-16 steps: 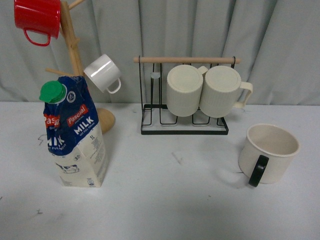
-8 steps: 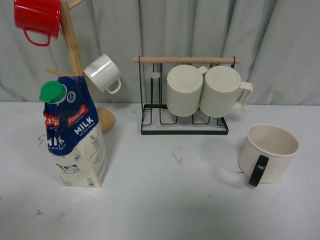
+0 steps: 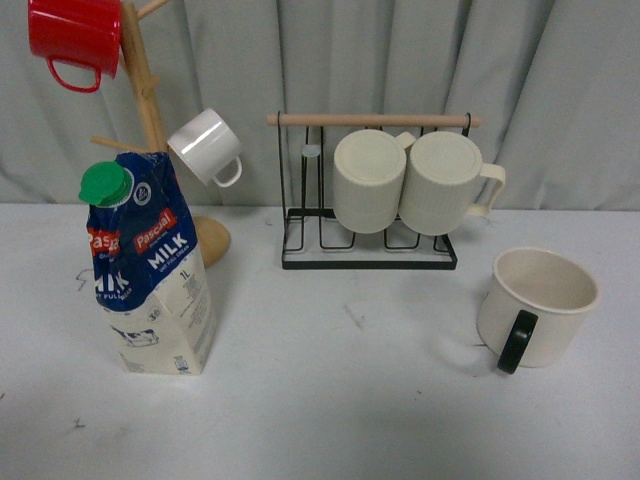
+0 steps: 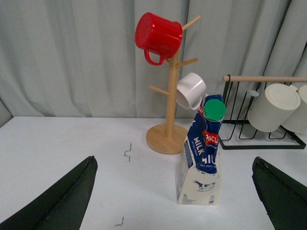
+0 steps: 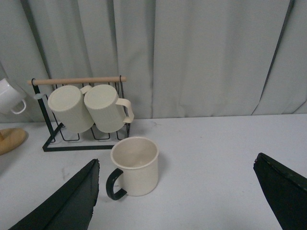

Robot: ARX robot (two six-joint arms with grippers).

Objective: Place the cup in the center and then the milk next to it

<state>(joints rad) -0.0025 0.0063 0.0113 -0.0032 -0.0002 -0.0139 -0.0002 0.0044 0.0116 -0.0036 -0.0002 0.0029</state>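
Cup [image 3: 540, 300] near right edge of desk [image 3: 330, 400], milk [image 3: 150, 270] near left; step one unstarted. Left gripper [image 4: 172, 160], right gripper [image 5: 176, 160] wide, empty; right should take cup.

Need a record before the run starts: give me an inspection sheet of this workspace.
Surface: white table, a few small dark marks, no object in its centre.
Job's things: cup upright at the right side, black handle toward the front camera; milk carton upright at the left side, green cap on. Neither is in the centre yet.
Clutter: wooden mug tree holding a red mug and a small white cup; black wire rack with two ribbed mugs hung on it.
Tools: left tool open, holding nothing; right tool open, holding nothing.
Cables: nothing seen.
Surroundings: grey curtain behind the table.
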